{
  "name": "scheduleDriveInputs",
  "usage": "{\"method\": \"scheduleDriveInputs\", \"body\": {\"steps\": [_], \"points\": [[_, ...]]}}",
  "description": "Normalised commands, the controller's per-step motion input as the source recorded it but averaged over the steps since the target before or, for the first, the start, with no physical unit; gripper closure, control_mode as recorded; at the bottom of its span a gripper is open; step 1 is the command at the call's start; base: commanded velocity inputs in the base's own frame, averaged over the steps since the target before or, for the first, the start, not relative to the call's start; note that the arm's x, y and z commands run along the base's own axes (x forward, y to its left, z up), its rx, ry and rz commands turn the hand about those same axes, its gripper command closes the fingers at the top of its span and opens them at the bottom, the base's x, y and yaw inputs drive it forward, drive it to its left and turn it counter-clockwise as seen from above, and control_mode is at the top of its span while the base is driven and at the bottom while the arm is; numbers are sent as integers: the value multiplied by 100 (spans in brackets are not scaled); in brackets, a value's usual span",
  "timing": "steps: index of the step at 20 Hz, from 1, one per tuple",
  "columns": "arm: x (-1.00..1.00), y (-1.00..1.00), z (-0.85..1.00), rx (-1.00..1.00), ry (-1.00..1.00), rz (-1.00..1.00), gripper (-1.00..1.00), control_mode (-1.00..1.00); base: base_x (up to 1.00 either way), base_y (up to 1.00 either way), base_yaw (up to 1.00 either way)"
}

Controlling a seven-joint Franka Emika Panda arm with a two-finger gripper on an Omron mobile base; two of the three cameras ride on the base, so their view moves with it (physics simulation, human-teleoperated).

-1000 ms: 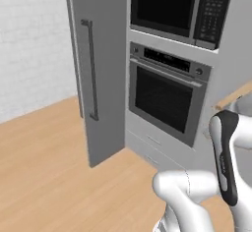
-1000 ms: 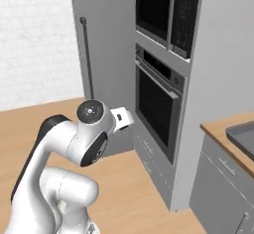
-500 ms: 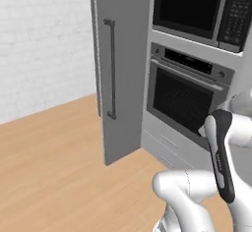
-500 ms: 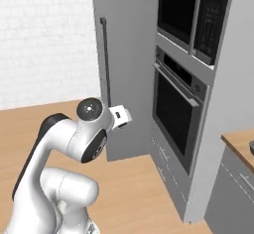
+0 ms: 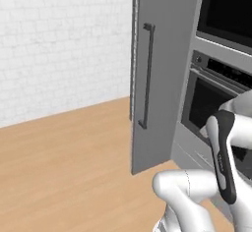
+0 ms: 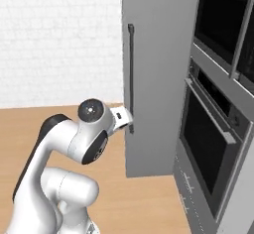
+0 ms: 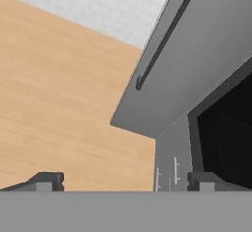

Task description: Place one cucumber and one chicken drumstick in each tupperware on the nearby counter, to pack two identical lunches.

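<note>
White brick wall fills the upper left of both base views, with light wooden floor below it across the lower left. At centre of the left base view stands a tall grey door, seen partly edge-on, with a long dark bar handle running down its face. To the right of it, an oven with a dark glass front sits in the grey cabinet column, a second dark appliance above it at the upper right. The white arm occupies the lower right of that view.

In the right base view the arm rises from the lower left, its wrist lying level with the lower end of the door handle at centre frame; whether they touch cannot be told. The oven runs down the right edge.

In the hand view, floor takes the left half, the door and handle slant across the upper right, and the oven's dark glass sits at lower right. The jaws stand wide apart along the bottom edge, nothing between them.

Neither tupperware nor counter can be located from these views.
</note>
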Motion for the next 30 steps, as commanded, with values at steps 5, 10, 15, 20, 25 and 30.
{"method": "scheduleDriveInputs", "body": {"steps": [5, 10, 15, 20, 25, 30], "points": [[0, 0, 0, 0, 0, 0, -100, 100, 100, 100, 7], [0, 0, 0, 0, 0, 0, -100, 100, 93, 100, 0], [0, 0, 0, 0, 0, 0, -100, 100, 100, 100, -19], [0, 0, 0, 0, 0, 0, -100, 100, 86, 97, 19], [0, 0, 0, 0, 0, 0, -100, 100, 2, -5, 87], [0, 0, 0, 0, 0, 0, -100, 100, 74, -5, 57]]}}
